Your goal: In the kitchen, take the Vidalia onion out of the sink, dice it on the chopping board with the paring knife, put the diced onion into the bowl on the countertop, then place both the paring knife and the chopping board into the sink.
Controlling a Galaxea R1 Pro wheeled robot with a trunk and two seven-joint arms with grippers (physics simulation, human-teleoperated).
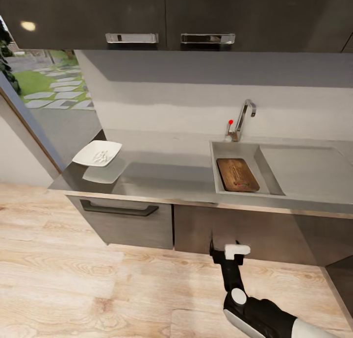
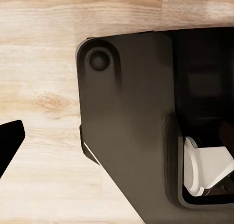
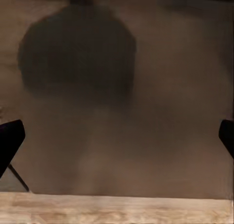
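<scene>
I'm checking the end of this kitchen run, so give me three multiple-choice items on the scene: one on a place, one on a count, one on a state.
1. Where is the brown wooden chopping board?
A. On the floor
B. In the grey steel sink
C. Beside the bowl

2. How many metal handles show on the dark upper cabinets?
A. Two
B. Four
C. None

3. What does the white squarish bowl on the glossy grey countertop hold?
A. A whole red onion
B. The knife
C. Tiny pale bits

Answers: 1 B, the board lies flat inside the basin below the chrome tap, with a small red-handled paring knife on it. 2 A, one handle sits beside the other handle. 3 C, small pale bits lie in its middle.
</scene>
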